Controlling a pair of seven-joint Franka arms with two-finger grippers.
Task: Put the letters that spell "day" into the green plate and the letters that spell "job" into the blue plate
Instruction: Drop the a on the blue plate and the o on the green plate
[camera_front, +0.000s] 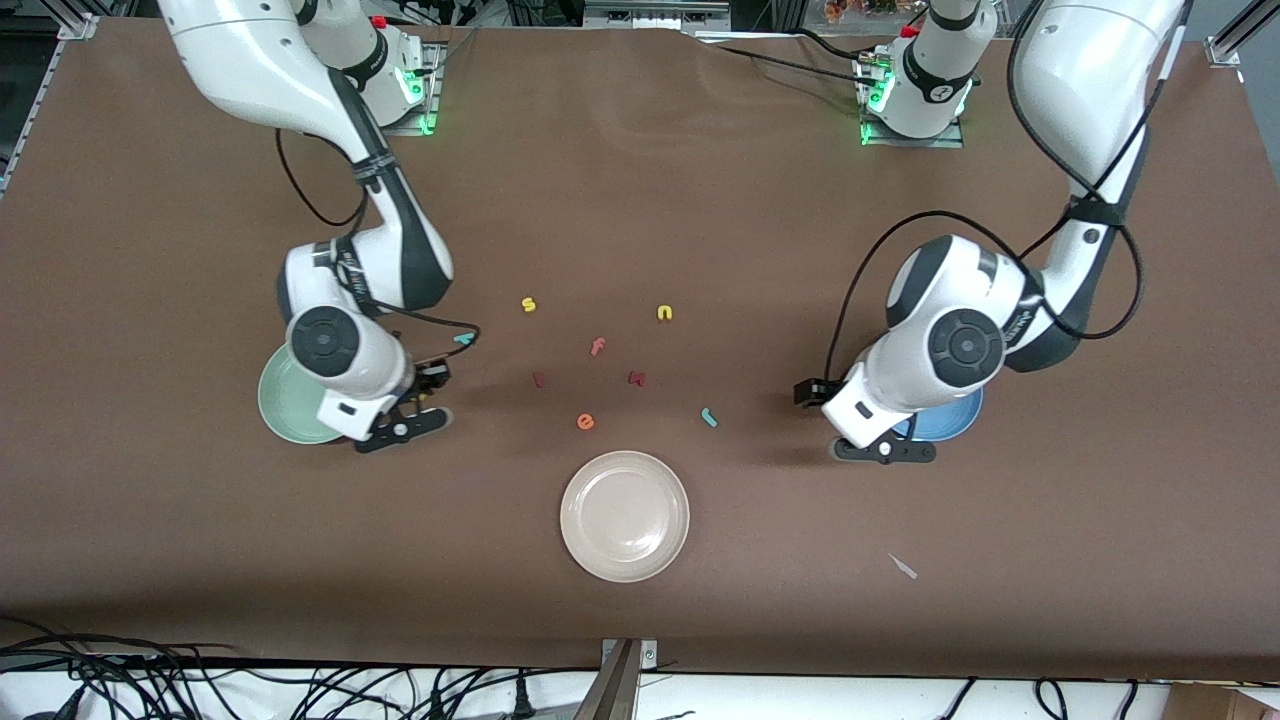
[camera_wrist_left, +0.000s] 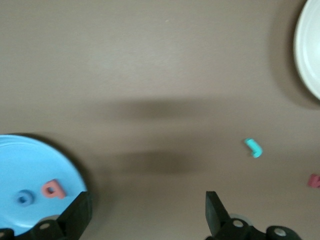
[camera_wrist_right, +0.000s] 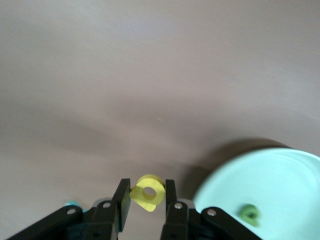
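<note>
The right gripper (camera_wrist_right: 146, 200) was clamped on the yellow a (camera_wrist_right: 148, 192), held well above the table beside the rim of the green plate (camera_wrist_right: 280, 185). The dark green d (camera_wrist_right: 248, 213) already lay in that plate. The teal y (camera_front: 464, 338) lay on the table near this gripper, on the side toward the table's middle.

The left gripper (camera_wrist_left: 147, 212) hung with its jaws apart and empty, over the table just beside the blue plate (camera_wrist_left: 20, 160). In that plate lay the blue o (camera_wrist_left: 23, 198) and the salmon-red b (camera_wrist_left: 53, 189), close together. The teal j (camera_front: 709, 417) lay on the table between the left gripper and the cream-white plate (camera_front: 625, 516).

Step in hand, as judged: delivery of the second letter of "day". The next move called for carrying the a over the green plate's rim and releasing it clear of the d. After that, the y and the j each remained to be fetched.

The yellow s (camera_front: 528, 304), yellow n (camera_front: 664, 313), orange f (camera_front: 597, 347), orange e (camera_front: 585, 422) and the dark red letters (camera_front: 636, 378) were to stay where they lay.
</note>
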